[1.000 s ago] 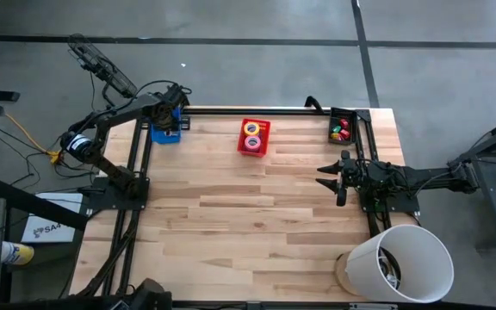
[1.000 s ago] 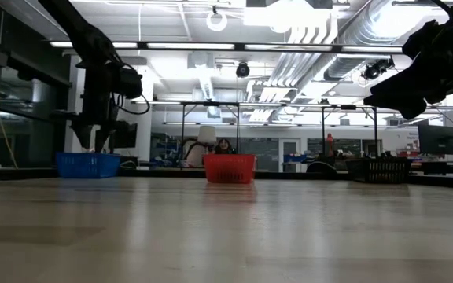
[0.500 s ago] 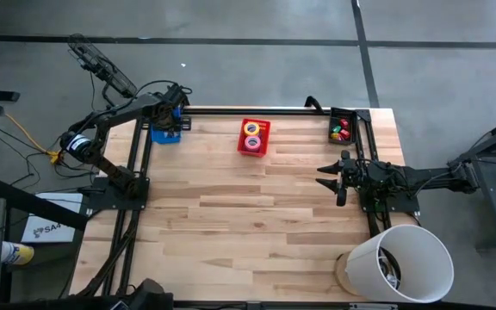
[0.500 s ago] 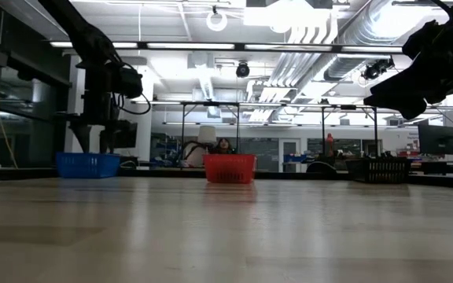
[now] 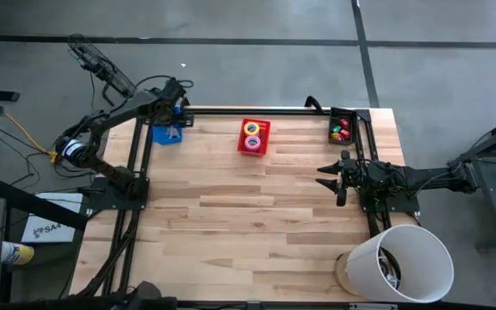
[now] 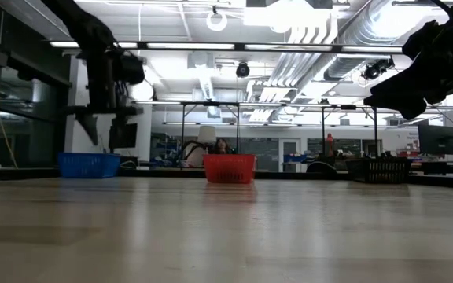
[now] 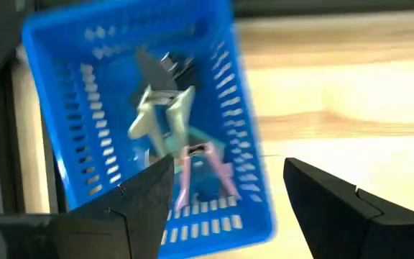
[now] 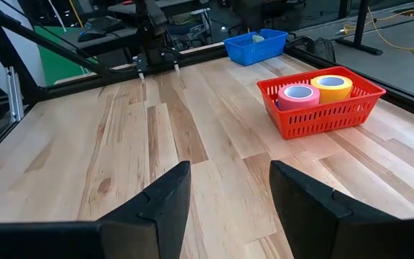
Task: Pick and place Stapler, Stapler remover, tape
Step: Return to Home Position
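Hanging right over the blue bin [image 7: 70, 137], the left gripper [image 7: 228, 167] has its two fingers apart and nothing between them. Below it, inside the bin, lie the staple removers [image 7: 160, 108]: a pale one, a pink one and a dark one, all piled together. They sit there because this bin is their home. The gripper is up high, I think so it will not bump the bin's wall when the arm pulls away.

Off to this gripper's side, well apart, stands the red bin [image 8: 322, 121]. It holds the tape [image 5: 252, 134], a pink roll [image 8: 298, 95] and a yellow roll [image 8: 332, 85] side by side.

The right gripper [image 8: 229, 167] waits over the other end of the worktop [image 5: 248, 215]. Its fingers are apart too, and it holds nothing. The red bin is out ahead of it.

I see nothing loose on the worktop, so the sorting looks done. The arms likely just need to go back to rest.
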Tool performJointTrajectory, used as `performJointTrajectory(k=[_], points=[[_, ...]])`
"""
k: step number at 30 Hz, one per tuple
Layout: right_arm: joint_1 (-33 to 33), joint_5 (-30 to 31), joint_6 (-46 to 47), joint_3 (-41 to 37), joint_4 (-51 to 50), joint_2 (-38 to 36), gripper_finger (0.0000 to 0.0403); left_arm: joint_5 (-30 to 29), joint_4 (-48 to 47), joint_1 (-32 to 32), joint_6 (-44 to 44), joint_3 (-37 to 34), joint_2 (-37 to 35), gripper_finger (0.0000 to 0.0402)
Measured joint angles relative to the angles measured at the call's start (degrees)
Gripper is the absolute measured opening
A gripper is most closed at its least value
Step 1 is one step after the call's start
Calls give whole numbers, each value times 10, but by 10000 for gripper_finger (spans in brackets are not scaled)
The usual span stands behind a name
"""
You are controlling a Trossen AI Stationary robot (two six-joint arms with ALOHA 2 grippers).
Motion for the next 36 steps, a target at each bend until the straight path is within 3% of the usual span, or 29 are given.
performJointTrajectory(k=[9, 15, 22, 36], points=[[0, 0, 0, 0, 0, 0, 181, 45, 50, -79, 56, 47, -104, 259], [0, 0, 0, 0, 0, 0, 181, 70, 139, -174, 53, 52, -163, 259], [0, 0, 0, 0, 0, 0, 181, 47, 238, -306, 35, 52, -191, 259], [0, 0, 0, 0, 0, 0, 181, -140, 324, -539, 48, 52, -193, 259]])
